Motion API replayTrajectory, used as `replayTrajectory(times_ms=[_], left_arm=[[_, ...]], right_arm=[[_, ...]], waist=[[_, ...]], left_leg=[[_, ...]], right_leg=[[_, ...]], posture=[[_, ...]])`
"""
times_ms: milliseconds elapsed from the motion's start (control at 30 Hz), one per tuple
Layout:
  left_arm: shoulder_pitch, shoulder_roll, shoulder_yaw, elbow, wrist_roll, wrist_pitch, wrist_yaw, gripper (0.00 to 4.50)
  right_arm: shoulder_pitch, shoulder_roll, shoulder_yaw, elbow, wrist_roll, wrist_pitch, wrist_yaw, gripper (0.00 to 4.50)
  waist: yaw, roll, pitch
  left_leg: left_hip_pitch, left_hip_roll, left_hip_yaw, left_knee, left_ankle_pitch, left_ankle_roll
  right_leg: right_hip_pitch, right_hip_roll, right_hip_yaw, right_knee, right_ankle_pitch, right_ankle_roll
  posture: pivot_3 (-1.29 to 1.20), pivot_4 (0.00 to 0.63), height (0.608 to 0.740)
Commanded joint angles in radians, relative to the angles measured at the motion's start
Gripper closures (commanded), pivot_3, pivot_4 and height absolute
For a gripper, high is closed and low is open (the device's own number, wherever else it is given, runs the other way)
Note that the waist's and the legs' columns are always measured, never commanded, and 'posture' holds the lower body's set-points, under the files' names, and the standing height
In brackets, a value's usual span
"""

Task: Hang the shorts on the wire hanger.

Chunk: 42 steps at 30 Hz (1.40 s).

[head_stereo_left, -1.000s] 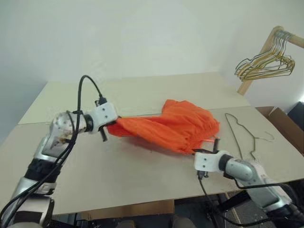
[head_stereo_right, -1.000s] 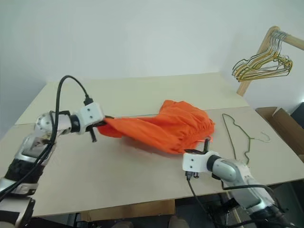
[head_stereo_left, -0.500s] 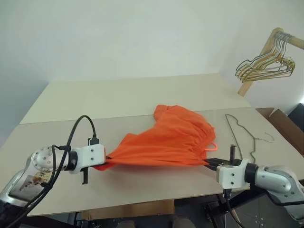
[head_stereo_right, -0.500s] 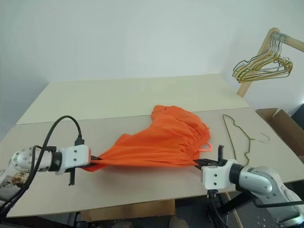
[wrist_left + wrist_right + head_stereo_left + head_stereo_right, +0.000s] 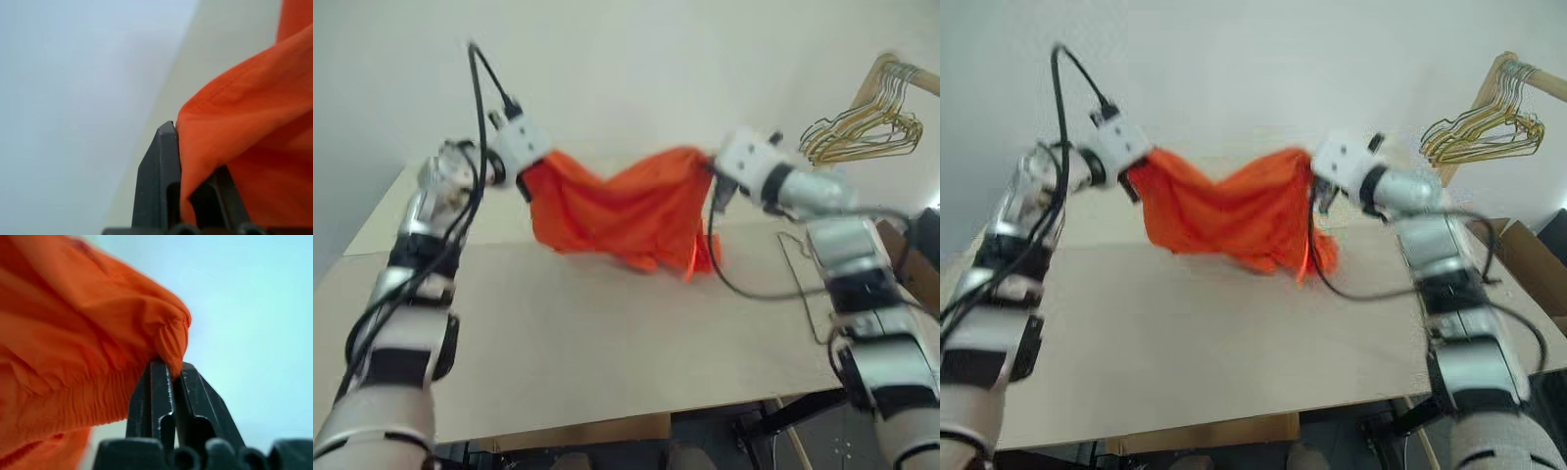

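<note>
- Left end effector: clamped on one edge of the shorts.
- Right end effector: clamped on the gathered waistband.
- Shorts hang above the bench.

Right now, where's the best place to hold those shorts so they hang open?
At the two ends of the top edge, one hand coming in from each side, as they are held now. The left hand pinches a hemmed edge and the right hand pinches the gathered waistband's corner. The thin shorts sag spread between them instead of bunching up.
</note>
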Motion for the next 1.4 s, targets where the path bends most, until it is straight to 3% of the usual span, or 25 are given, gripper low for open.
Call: replayTrajectory(times_ms=[33, 167, 267, 367, 433, 533, 633, 767, 933, 1000, 1100, 1167, 1300, 1400], left_arm=[[-0.269, -0.054, 0.005, 0.249, 0.086, -0.061, 0.419, 4.5], [-0.441, -0.097, 0.058, 0.33, 0.073, -0.165, 0.704, 4.5], [-0.466, -0.101, 0.049, 0.331, 0.096, -0.27, 0.797, 4.5], [-0.428, -0.1, 0.026, 0.314, 0.116, -0.364, 0.792, 4.5], [-0.353, -0.104, 0.029, 0.281, 0.097, -0.449, 0.694, 4.5], [-0.171, -0.094, 0.032, 0.166, 0.037, -0.573, 0.481, 4.5], [0.108, -0.048, 0.036, -0.134, -0.102, -0.553, 0.197, 4.5], [0.63, 0.163, 0.032, -0.74, -0.394, -0.277, -0.207, 4.5], [1.006, 0.439, 0.11, -1.089, -0.556, -0.098, -0.505, 4.5], [1.093, 0.528, 0.148, -1.163, -0.605, -0.05, -0.594, 4.5], [1.212, 0.627, 0.208, -1.245, -0.653, -0.011, -0.706, 4.5], [1.304, 0.688, 0.249, -1.287, -0.661, -0.005, -0.783, 4.5], [1.455, 0.731, 0.306, -1.369, -0.641, 0.014, -0.844, 4.5], [1.464, 0.707, 0.287, -1.441, -0.626, 0.089, -0.799, 4.5]], right_arm=[[-0.26, 0.036, -0.049, 0.358, -0.084, -0.091, -0.396, 4.48], [-0.423, 0.029, -0.091, 0.567, -0.091, -0.341, -0.714, 4.48], [-0.431, 0.012, -0.106, 0.613, -0.071, -0.497, -0.73, 4.48], [-0.356, -0.009, -0.084, 0.619, -0.074, -0.589, -0.644, 4.48], [-0.251, -0.032, -0.058, 0.591, -0.08, -0.675, -0.552, 4.48], [-0.078, -0.071, -0.033, 0.516, -0.063, -0.796, -0.391, 4.48], [0.099, -0.121, 0.003, 0.427, -0.04, -0.931, -0.199, 4.48], [0.292, -0.167, 0.041, 0.323, 0.032, -1.056, 0.025, 4.48], [0.421, -0.178, 0.064, 0.237, 0.121, -1.096, 0.217, 4.48], [0.456, -0.182, 0.073, 0.208, 0.131, -1.106, 0.26, 4.48], [0.486, -0.185, 0.073, 0.186, 0.092, -1.137, 0.265, 4.48], [0.497, -0.19, 0.077, 0.182, 0.051, -1.161, 0.255, 4.48], [0.518, -0.216, 0.101, 0.18, -0.051, -1.222, 0.229, 4.48], [0.539, -0.235, 0.111, 0.173, -0.101, -1.259, 0.207, 4.48]], waist=[[-0.004, -0.001, 0.0], [-0.011, -0.001, 0.0], [-0.017, -0.001, 0.0], [-0.017, -0.001, 0.0], [-0.016, 0.0, 0.0], [-0.017, 0.0, -0.001], [-0.03, 0.004, -0.003], [-0.097, 0.008, -0.005], [-0.152, 0.008, -0.005], [-0.148, 0.008, -0.005], [-0.127, 0.014, -0.003], [-0.112, 0.017, -0.002], [-0.09, 0.017, -0.002], [-0.067, 0.017, -0.002]], left_leg=[[-0.009, -0.002, 0.0, 0.001, 0.001, -0.001], [-0.034, -0.011, 0.0, 0.005, 0.002, -0.001], [-0.036, -0.017, 0.0, 0.002, 0.001, 0.001], [-0.032, -0.018, 0.001, 0.002, 0.002, 0.003], [-0.024, -0.018, 0.001, 0.002, 0.003, 0.004], [0.002, -0.017, 0.001, -0.005, -0.003, 0.017], [0.009, -0.016, 0.001, -0.006, -0.004, 0.018], [-0.001, -0.01, 0.0, -0.002, 0.001, 0.009], [-0.009, -0.011, -0.002, 0.004, 0.0, 0.011], [0.002, -0.01, -0.003, 0.005, -0.005, 0.021], [0.038, -0.008, -0.003, -0.007, -0.011, 0.029], [0.053, -0.006, -0.002, -0.009, -0.014, 0.031], [0.054, 0.0, -0.002, -0.008, -0.017, 0.028], [0.047, 0.0, -0.002, -0.006, -0.017, 0.028]], right_leg=[[-0.009, -0.002, 0.0, 0.001, 0.001, 0.001], [-0.043, -0.014, -0.002, 0.019, 0.001, 0.001], [-0.048, -0.019, -0.001, 0.019, 0.001, 0.002], [-0.04, -0.019, -0.001, 0.012, 0.001, 0.005], [-0.029, -0.017, -0.001, 0.009, 0.002, 0.007], [-0.001, -0.015, -0.002, 0.002, 0.002, 0.008], [0.005, -0.014, 0.0, 0.0, 0.002, 0.008], [-0.006, -0.013, 0.004, 0.004, 0.002, 0.008], [-0.013, -0.014, 0.006, 0.004, 0.003, 0.009], [0.0, -0.012, 0.005, 0.002, 0.003, 0.01], [0.037, -0.011, 0.002, -0.011, 0.002, 0.009], [0.051, -0.009, 0.001, -0.012, -0.002, 0.008], [0.05, -0.003, 0.001, -0.012, -0.004, 0.004], [0.044, -0.003, 0.001, -0.01, -0.004, 0.003]], posture=[[0.0, 0.0, 0.74], [0.0, 0.0, 0.74], [-0.01, 0.0, 0.74], [0.0, 0.0, 0.74], [0.0, 0.0, 0.74], [-0.01, 0.0, 0.74], [-0.03, 0.0, 0.74], [-0.04, 0.0, 0.74], [-0.03, 0.0, 0.74], [-0.03, 0.0, 0.74], [-0.03, 0.0, 0.74], [-0.04, 0.0, 0.74], [-0.04, 0.0, 0.74], [-0.04, 0.0, 0.74]])
